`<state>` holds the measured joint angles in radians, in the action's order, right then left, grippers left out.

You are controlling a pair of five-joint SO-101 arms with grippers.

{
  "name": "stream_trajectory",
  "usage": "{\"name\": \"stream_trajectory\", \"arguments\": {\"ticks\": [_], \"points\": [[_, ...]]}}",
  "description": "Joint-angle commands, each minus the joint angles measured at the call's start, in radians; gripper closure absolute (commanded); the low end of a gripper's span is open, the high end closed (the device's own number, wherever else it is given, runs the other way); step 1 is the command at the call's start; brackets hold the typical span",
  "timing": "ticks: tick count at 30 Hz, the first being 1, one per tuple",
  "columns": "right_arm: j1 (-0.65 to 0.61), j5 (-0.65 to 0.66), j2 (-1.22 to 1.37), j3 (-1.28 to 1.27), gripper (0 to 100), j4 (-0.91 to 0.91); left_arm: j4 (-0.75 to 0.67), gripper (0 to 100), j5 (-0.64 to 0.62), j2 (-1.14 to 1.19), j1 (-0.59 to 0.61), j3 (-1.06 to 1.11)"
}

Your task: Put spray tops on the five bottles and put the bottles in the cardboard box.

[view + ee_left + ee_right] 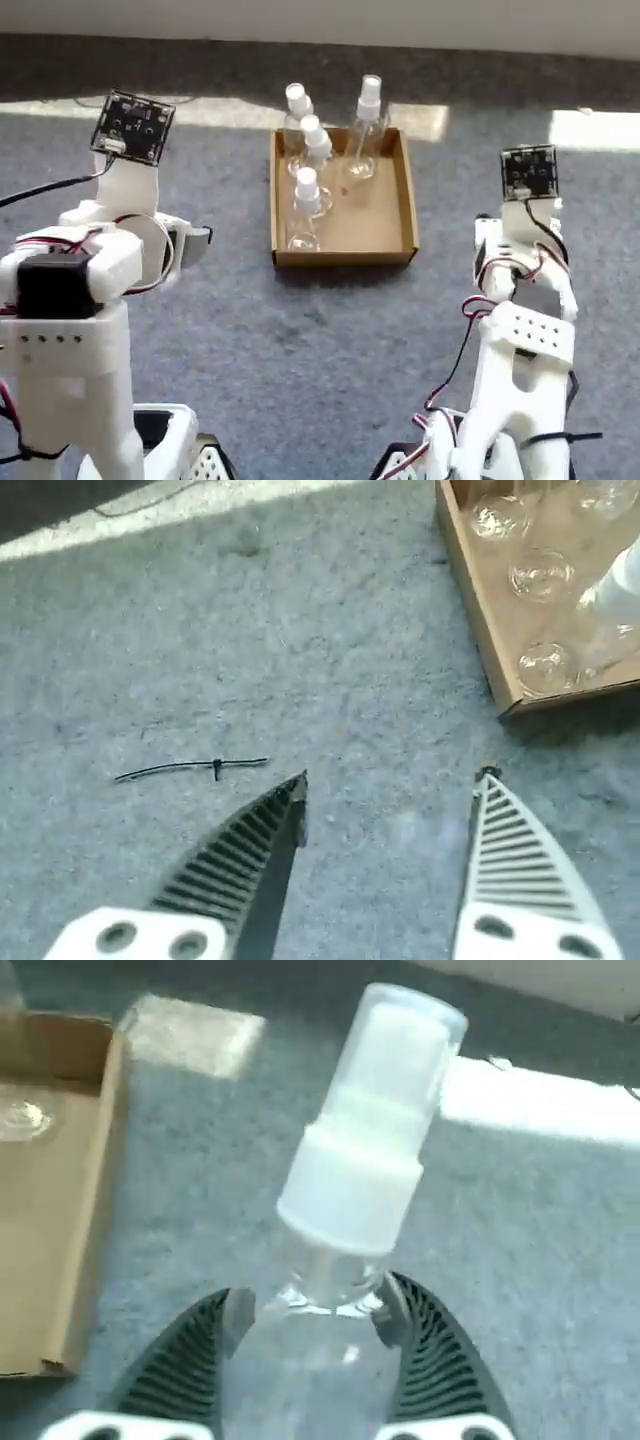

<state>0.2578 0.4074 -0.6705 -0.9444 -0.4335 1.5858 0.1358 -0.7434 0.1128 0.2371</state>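
Observation:
The cardboard box [407, 200] lies on the grey carpet at the back centre. Several clear bottles with white spray tops [367, 120] stand inside it. My right gripper [315, 1302] is shut on one more clear bottle [300, 1380], gripping it just under its white spray top [365, 1130]; the box [70, 1210] lies off to one side of it. My left gripper [394, 778] hangs open over bare carpet with nothing between its fingers, a short way from the box wall [470, 590]. The left arm [100, 260] stands left of the box, the right arm [525, 290] to its right.
A thin black cable tie [195, 768] lies on the carpet near the left gripper. Bright sunlit patches [590, 128] cross the carpet behind the box. Open carpet stretches between the two arms in front of the box.

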Motion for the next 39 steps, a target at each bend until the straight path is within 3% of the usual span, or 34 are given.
{"name": "stream_trajectory", "arguments": {"ticks": [1,6,11,19,27,33,39], "points": [[0.031,-0.005,0.036,0.064,99.5,0.185,-0.212,75,-0.054,-0.093,0.013,0.249],[0.002,-0.089,0.045,-0.013,99.5,0.337,-0.33,75,-0.078,-0.189,0.013,0.492],[-0.119,-0.187,0.054,-0.022,99.5,0.361,-0.407,75,-0.078,-0.254,0.013,0.657],[-0.285,-0.195,0.045,-0.021,99.5,0.377,-0.473,75,-0.072,-0.298,0.101,0.782],[-0.466,-0.196,0.058,-0.03,99.5,0.631,-0.641,75,-0.071,-0.298,0.193,0.954],[-0.479,-0.276,0.084,-0.027,99.5,0.662,-0.652,75,-0.071,-0.298,0.188,0.966],[-0.464,-0.287,0.231,-0.03,99.5,0.816,-0.652,75,-0.071,-0.298,0.186,0.967]]}}
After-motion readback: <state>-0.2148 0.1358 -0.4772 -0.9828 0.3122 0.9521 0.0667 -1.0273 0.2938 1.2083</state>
